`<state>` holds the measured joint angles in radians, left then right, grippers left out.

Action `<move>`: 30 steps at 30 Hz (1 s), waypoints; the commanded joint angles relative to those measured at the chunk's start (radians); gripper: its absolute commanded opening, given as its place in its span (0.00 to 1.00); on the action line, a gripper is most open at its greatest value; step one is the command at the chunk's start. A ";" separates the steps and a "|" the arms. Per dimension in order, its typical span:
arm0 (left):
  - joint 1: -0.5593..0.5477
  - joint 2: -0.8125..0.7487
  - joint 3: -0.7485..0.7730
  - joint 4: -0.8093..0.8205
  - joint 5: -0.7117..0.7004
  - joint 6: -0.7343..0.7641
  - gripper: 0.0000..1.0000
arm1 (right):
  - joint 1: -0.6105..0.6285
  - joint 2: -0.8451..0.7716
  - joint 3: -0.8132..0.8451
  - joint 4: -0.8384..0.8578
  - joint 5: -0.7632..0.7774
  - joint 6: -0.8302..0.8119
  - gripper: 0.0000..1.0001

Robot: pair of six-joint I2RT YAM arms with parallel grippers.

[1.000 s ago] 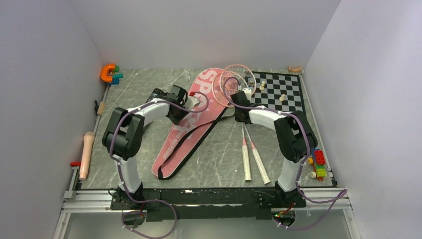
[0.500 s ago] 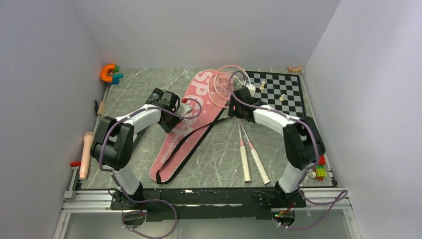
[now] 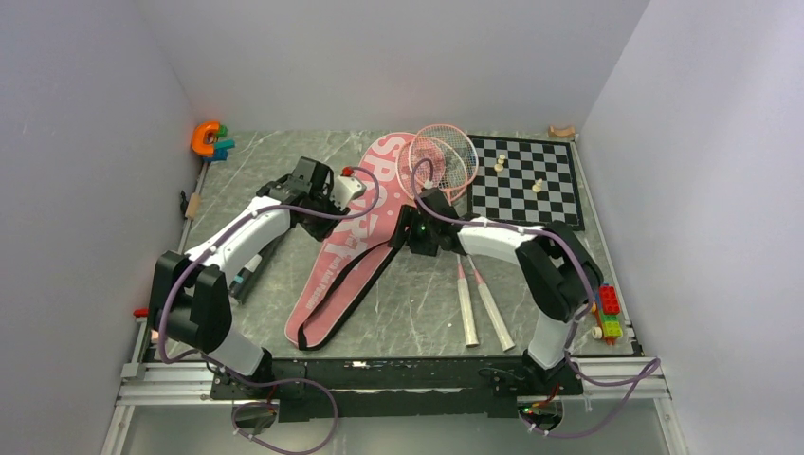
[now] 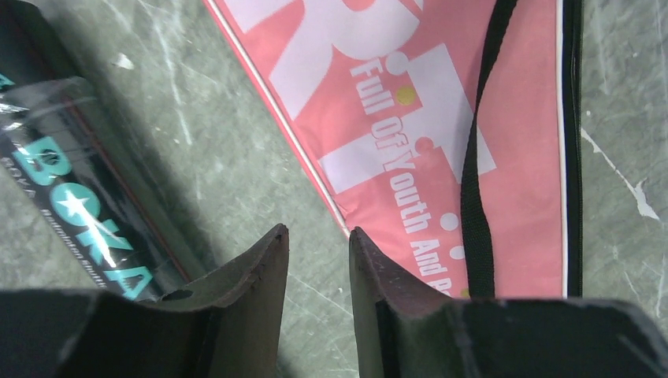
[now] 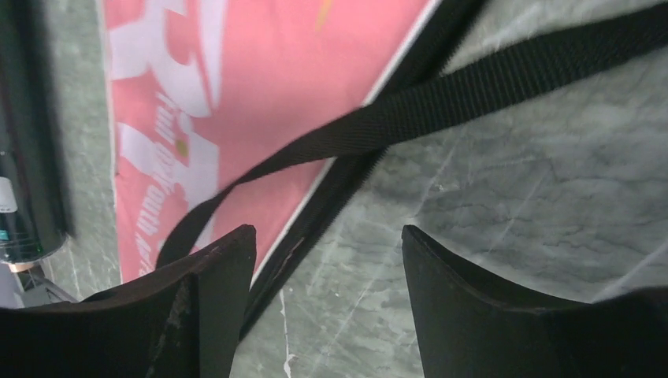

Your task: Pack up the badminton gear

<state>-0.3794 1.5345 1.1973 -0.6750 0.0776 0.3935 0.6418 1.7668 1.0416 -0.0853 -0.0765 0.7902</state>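
Judging from the layout, opening the bag is the step in hand: two rackets (image 3: 479, 303) lie on the bench (image 3: 417, 303), handles nearest, heads over the far end of the pink bag (image 3: 351, 246), with the black tube (image 4: 71, 197) left of it. The right tool (image 5: 329, 236) hangs wide open and empty over the bag's right edge and strap (image 5: 441, 94), the left tool (image 4: 317, 236), barely parted and empty, beside its left edge; next, one must pinch an edge and lift. Half a second ago the right tool stood farther back by the racket heads
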 commanded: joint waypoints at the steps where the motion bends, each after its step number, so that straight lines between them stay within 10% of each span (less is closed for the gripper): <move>1: -0.004 -0.009 -0.035 0.000 0.025 -0.016 0.38 | -0.008 0.036 -0.001 0.109 -0.096 0.097 0.70; 30: -0.004 0.017 -0.118 0.058 -0.015 0.016 0.38 | -0.044 0.155 0.059 0.175 -0.143 0.141 0.45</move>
<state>-0.3809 1.5356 1.0893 -0.6521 0.0772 0.3985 0.6025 1.8988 1.0672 0.0414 -0.1970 0.9104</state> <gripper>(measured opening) 0.382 0.458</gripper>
